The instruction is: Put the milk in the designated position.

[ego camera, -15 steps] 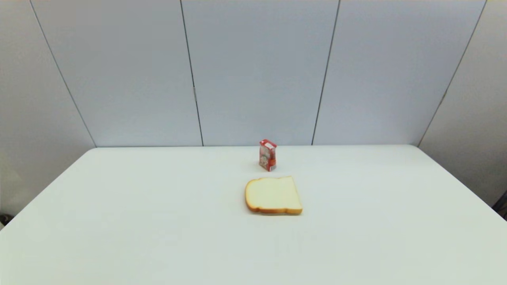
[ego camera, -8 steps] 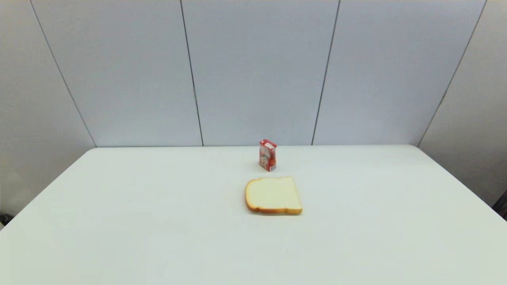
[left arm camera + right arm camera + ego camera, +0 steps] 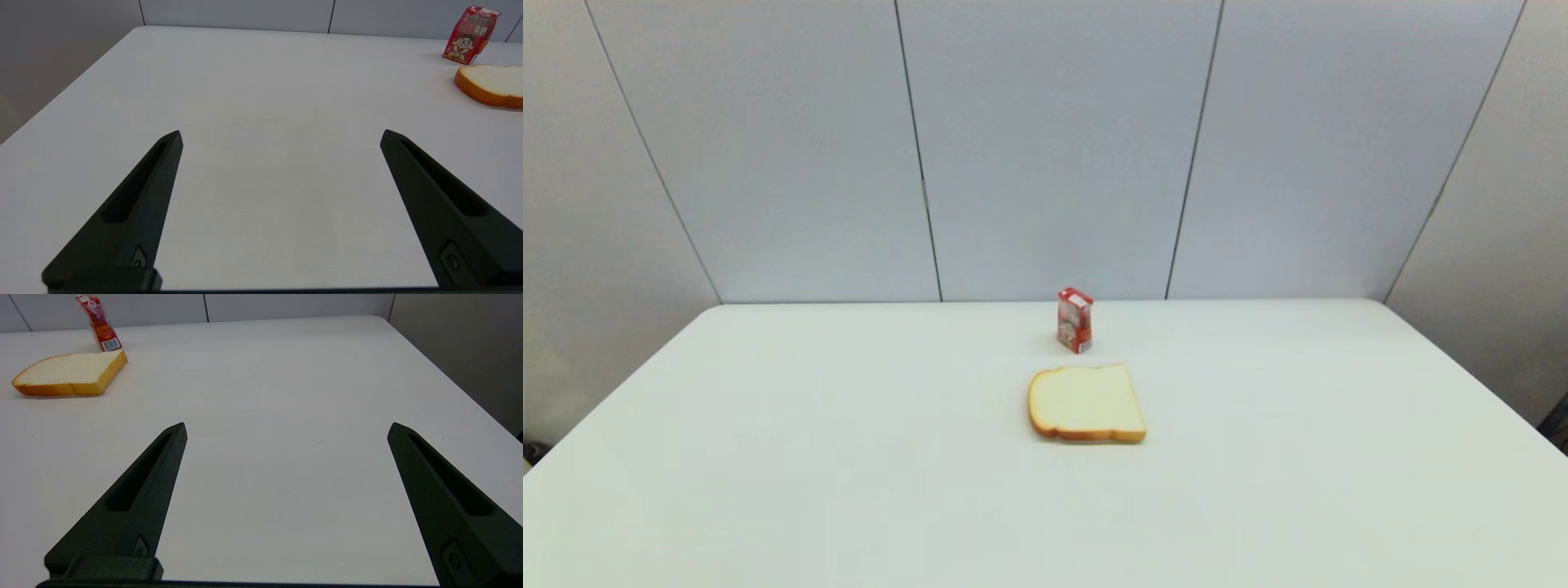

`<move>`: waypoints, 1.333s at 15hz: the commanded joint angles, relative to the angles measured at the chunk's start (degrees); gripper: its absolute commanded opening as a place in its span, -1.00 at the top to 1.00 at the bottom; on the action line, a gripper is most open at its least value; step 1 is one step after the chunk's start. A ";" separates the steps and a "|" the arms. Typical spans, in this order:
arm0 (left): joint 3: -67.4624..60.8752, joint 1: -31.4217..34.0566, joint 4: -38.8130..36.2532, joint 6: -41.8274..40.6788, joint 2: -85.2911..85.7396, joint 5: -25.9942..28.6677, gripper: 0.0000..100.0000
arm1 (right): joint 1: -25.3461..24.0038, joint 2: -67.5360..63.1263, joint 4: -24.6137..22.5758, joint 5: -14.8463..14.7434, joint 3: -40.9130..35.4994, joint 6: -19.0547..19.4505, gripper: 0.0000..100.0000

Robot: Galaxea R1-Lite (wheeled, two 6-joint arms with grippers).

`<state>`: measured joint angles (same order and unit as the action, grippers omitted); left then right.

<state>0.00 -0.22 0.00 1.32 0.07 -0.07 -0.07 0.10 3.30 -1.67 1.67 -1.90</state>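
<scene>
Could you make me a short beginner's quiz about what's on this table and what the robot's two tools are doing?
1. True or false: the milk lies flat on top of the bread slice.
2. Which stands nearer the back wall: A) the milk, B) the bread slice?
3. Fill in: the left tool and right tool both have their fingers ____ and hold nothing.

Key
1. False: it stands upright on the table, just behind the bread.
2. A.
3. Open: both hover over bare tabletop, far from the milk.
</scene>
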 commanded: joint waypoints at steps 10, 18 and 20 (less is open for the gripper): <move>-0.09 -0.04 0.00 0.00 0.01 -0.01 -1.00 | -0.01 -0.10 -3.74 0.00 -1.76 -0.03 -1.00; -0.09 0.04 0.00 0.00 0.01 -0.01 -1.00 | -0.01 -0.10 -3.48 -0.09 -1.67 -0.12 -1.00; -0.09 0.04 0.00 0.00 0.01 -0.01 -1.00 | -0.01 -0.10 -3.48 -0.09 -1.67 -0.12 -1.00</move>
<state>0.00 -0.24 0.00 1.29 0.07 -0.07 -0.07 0.10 -0.11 -1.76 0.00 -2.00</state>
